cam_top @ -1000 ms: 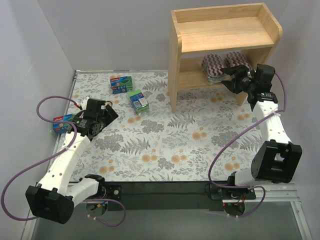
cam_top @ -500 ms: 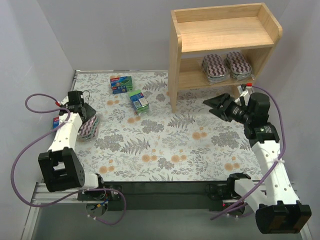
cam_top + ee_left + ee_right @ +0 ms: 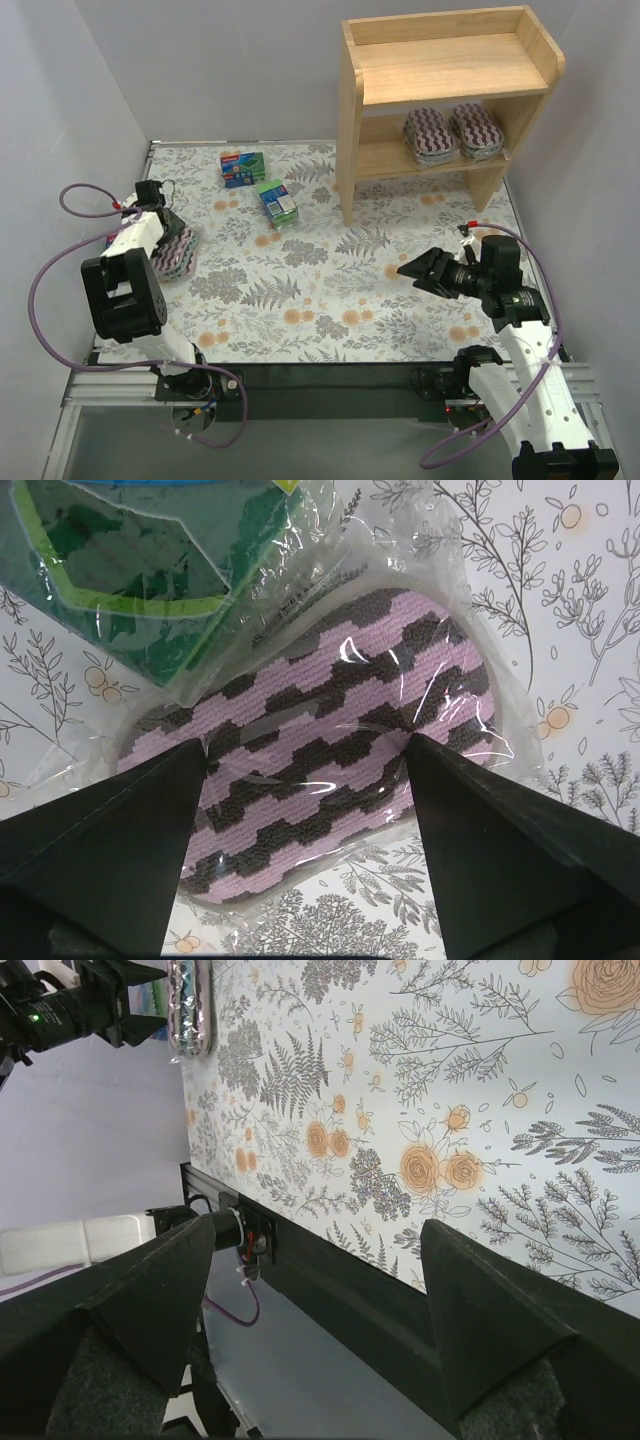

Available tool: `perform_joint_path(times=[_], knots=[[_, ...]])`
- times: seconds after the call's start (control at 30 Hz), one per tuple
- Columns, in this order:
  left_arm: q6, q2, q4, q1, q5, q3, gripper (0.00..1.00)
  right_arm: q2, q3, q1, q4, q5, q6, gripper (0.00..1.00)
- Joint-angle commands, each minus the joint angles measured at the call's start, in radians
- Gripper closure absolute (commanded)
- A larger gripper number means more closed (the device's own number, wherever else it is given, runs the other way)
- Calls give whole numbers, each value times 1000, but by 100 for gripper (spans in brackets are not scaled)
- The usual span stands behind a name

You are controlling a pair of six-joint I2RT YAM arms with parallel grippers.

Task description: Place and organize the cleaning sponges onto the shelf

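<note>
On the lower tier of the shelf point(image 3: 452, 62), two striped pads point(image 3: 430, 135) are now left lying side by side, and the right gripper point(image 3: 424, 270), which was up against them a second ago, has been drawn well back over the floral mat point(image 3: 330, 300). Its fingers are spread and nothing is held between them, so that placement can be judged finished.

At the left edge of the mat, the left gripper point(image 3: 307, 752) has been swung round and lowered over the third striped pad point(image 3: 330, 705), which is wrapped in clear film. The fingers are spread to either side of the pad and have not been closed on it. One green pack point(image 3: 120, 570) is seen lying on a corner of the pad's wrapper, so it may be dragged along when the pad is lifted. Two more green packs point(image 3: 243, 168) point(image 3: 277, 200) are left on the mat near the shelf. About two thirds of the work can be taken as done; the last pad appears to be next.
</note>
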Motion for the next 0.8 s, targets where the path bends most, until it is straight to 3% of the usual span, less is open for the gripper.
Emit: perform_joint_path(times=[0.0, 0.17, 0.37, 0.47, 0.6, 0.77], knots=[[-24, -11, 35, 8, 1, -43, 27, -15, 5, 4, -6, -14, -34, 23], [-56, -63, 57, 5, 124, -133, 34, -12, 0, 4, -29, -9, -62, 23], [-201, -264, 71, -122, 322, -320, 37, 18, -14, 4, -41, -4, -98, 24], [-331, -341, 85, -278, 383, -406, 39, 43, -11, 6, -41, 2, -120, 24], [-523, -372, 117, -596, 402, -460, 40, 67, -12, 4, -41, 14, -141, 24], [-709, -268, 178, -872, 409, -372, 40, 98, -23, 7, -38, 29, -166, 24]])
